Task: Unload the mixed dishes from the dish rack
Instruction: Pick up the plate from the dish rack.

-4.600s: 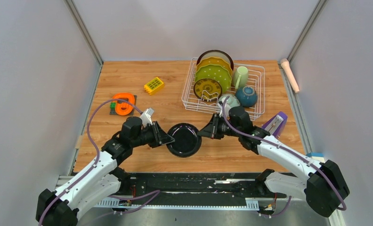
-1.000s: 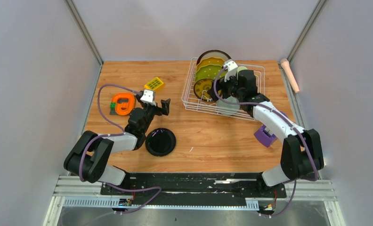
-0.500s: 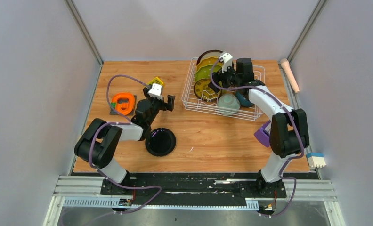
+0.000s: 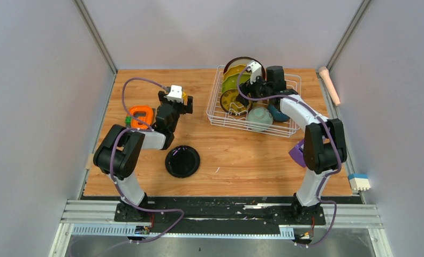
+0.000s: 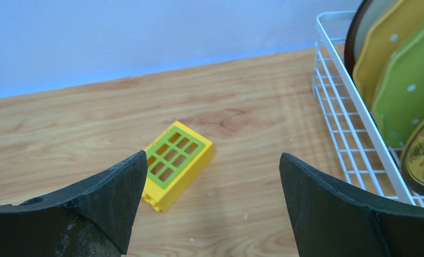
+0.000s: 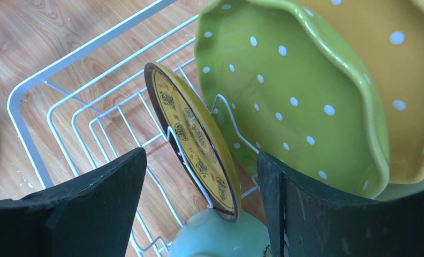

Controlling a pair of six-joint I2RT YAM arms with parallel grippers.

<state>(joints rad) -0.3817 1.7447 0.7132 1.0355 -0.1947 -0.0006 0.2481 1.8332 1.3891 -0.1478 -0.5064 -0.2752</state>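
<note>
The dish rack (image 4: 214, 96) stands on the far right part of the table (image 4: 242, 160). Four plates are held upright in the dividers along its left side. The maroon-rimmed pale plate (image 4: 243, 59) is at the far end. It is followed by the orange scalloped plate (image 6: 376, 48), the green scalloped plate (image 6: 285, 85) and, nearest the front, the small yellow black-patterned plate (image 6: 191, 131). The mint bowl (image 4: 259, 119) is seated in the rack just in front of the small plate, whose lower edge is seen against the bowl. The teal bowl (image 4: 277, 113) is located beside the mint bowl and is partly hidden by the right arm.

The right gripper (image 6: 200, 155) is positioned over the rack, above the small patterned plate. Its jaws are spread wide, one on each side of the plate, and the plate is apart from both.

The left gripper (image 5: 212, 160) is held above the table to the left of the rack. Its jaws are spread wide and nothing is held. In the left wrist view the yellow toy block (image 5: 175, 163) is seen lying flat on the table beyond the left jaw, apart from the rack.

The orange ring-shaped thing (image 4: 140, 115) lies just left of the left gripper. A plain black plate (image 4: 182, 161) lies flat on the table towards the near edge, well apart from the rack and from both grippers. A purple object (image 4: 297, 153) is located beside the right arm, in front of the rack.
</note>
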